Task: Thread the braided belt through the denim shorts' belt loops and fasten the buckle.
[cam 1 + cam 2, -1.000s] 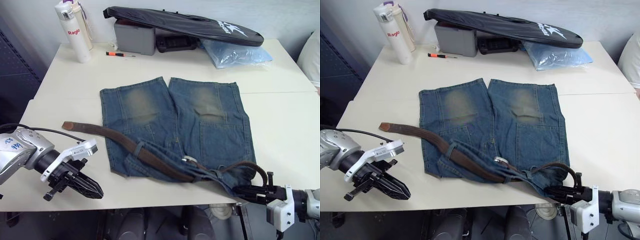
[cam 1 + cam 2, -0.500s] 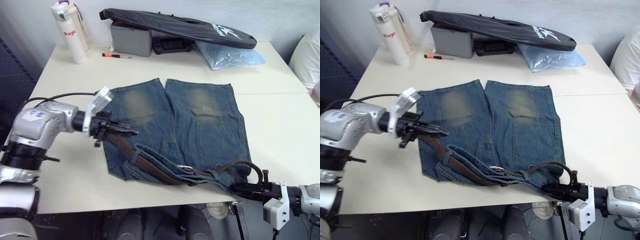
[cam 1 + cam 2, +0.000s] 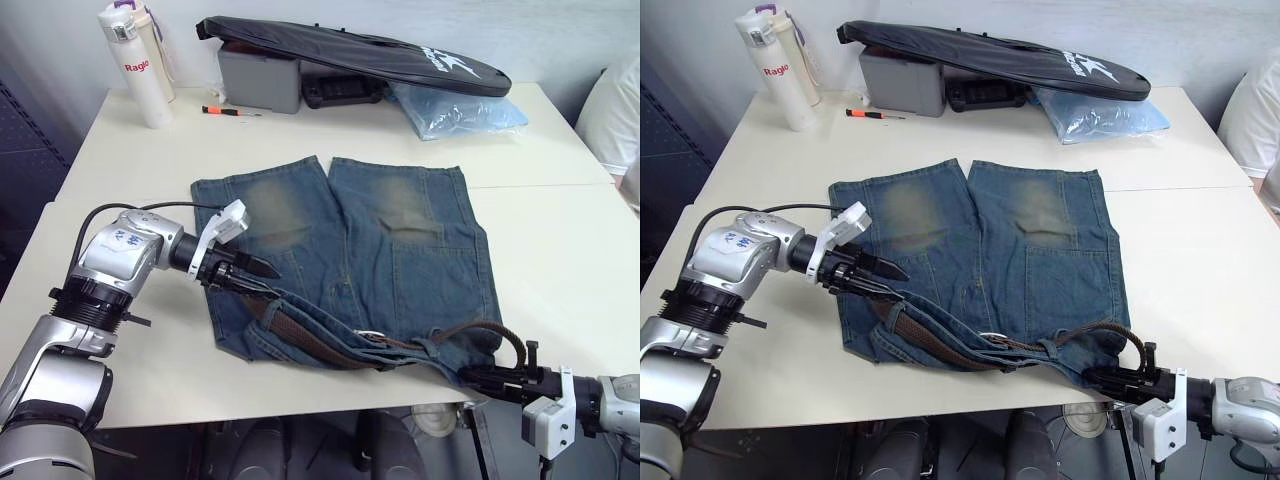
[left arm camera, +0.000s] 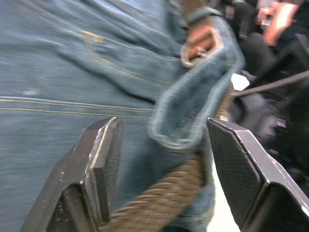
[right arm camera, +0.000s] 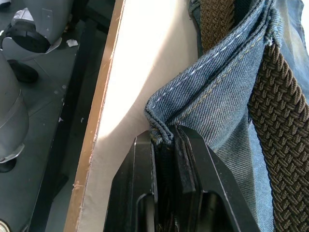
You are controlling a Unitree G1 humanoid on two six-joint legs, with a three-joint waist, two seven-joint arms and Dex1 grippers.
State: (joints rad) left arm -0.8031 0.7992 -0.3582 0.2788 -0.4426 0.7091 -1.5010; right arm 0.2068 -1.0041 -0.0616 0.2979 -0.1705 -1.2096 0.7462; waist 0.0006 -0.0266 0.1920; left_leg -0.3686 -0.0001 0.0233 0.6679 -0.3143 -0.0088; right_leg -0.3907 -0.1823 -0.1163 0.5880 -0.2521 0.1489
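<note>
The denim shorts (image 3: 400,250) lie flat on the white table, waistband toward me. The braided belt (image 3: 310,340) runs along the waistband, and its silver buckle (image 3: 372,337) sits near the middle. Its right end arches up in a loop (image 3: 505,335) at the front edge. My left gripper (image 3: 265,272) hovers over the shorts' left side, open. The belt (image 4: 159,203) and a denim fold (image 4: 186,125) pass loosely between its fingers (image 4: 104,159). My right gripper (image 3: 480,377) is at the table's front edge, shut on the shorts' waistband edge (image 5: 161,118) beside the belt (image 5: 280,96).
At the back stand a white bottle (image 3: 140,60), a grey box (image 3: 258,80) under a long black bag (image 3: 350,50), an orange-handled screwdriver (image 3: 225,110) and a blue plastic bag (image 3: 455,105). A person's white sleeve (image 3: 615,120) shows at the right edge.
My left gripper swung from the near left table edge onto the shorts' left side and opened. The belt's free end no longer lies out on the table. The right gripper kept its hold.
</note>
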